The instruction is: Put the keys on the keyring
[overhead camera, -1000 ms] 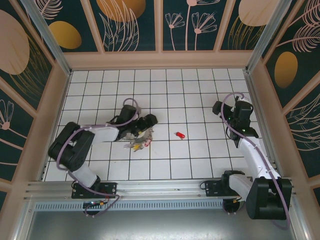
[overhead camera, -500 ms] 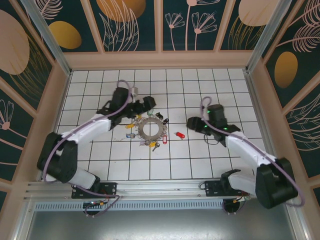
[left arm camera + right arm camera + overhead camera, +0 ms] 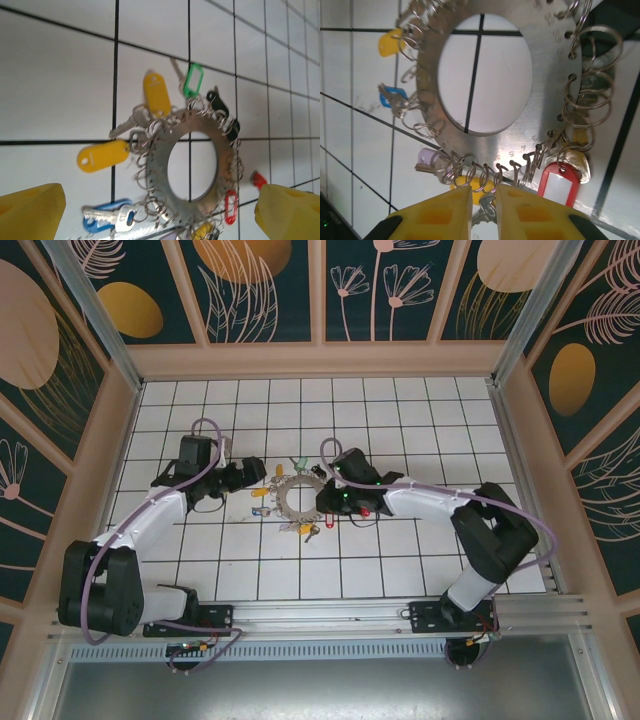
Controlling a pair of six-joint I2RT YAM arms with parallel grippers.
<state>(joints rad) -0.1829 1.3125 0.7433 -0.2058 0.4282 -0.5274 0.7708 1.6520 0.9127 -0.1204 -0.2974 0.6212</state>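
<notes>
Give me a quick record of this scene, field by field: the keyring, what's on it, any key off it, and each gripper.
keyring: flat silvery ring lying on the white tiles, small wire loops around its rim
attached: yellow tag, green tag, blue tag, red tag
loose: red key on the tiles right of the keyring, by the right arm
left gripper: open, left of the keyring, holding nothing
right gripper: at the keyring's edge, fingers almost together over the wire loops; grip unclear
</notes>
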